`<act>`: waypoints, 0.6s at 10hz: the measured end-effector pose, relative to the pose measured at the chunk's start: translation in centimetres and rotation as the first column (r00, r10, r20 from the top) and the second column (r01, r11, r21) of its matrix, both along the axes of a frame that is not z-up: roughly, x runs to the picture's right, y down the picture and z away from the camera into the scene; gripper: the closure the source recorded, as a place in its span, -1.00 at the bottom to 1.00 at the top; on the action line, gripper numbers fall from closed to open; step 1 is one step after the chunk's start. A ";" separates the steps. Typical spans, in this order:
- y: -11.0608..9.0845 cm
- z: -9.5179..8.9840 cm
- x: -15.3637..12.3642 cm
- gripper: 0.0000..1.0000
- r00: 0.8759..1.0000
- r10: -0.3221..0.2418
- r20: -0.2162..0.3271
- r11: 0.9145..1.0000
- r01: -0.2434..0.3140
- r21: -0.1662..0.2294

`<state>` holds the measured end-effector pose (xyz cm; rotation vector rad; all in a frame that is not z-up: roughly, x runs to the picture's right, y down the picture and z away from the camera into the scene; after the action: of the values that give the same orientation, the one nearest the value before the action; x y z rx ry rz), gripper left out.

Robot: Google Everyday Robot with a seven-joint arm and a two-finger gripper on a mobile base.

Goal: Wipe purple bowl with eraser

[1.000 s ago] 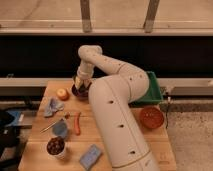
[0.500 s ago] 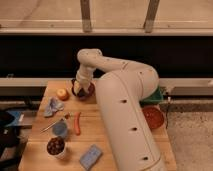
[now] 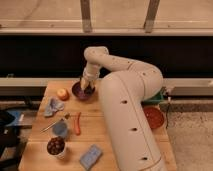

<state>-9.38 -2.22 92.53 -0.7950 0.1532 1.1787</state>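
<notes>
The purple bowl [image 3: 81, 91] sits at the back of the wooden table [image 3: 105, 135], right of a round orange-yellow fruit [image 3: 62, 93]. My white arm reaches over from the right and bends down, so my gripper [image 3: 86, 86] is inside the bowl, over its right part. The eraser does not show; it is hidden at the gripper or in the bowl.
A crumpled blue cloth [image 3: 53, 106], a small blue cup [image 3: 60, 129], a red-orange stick [image 3: 77, 123] and a pale cup of dark brown stuff [image 3: 55, 146] lie on the left half. A blue block [image 3: 90, 156] is at the front. An orange-red bowl [image 3: 152, 116] sits far right.
The arm's big body has swung right and back. The gripper has stayed in the purple bowl, shifting a little within it.
</notes>
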 end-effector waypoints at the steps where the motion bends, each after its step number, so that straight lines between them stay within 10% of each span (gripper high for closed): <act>1: -0.8 0.7 -0.3 1.00 1.000 0.005 0.000 1.000 -0.005 0.006; 6: -0.6 0.8 -5.3 1.00 0.995 -0.064 0.077 0.998 0.063 0.012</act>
<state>-14.65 -2.86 93.29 -0.8202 0.1085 1.0863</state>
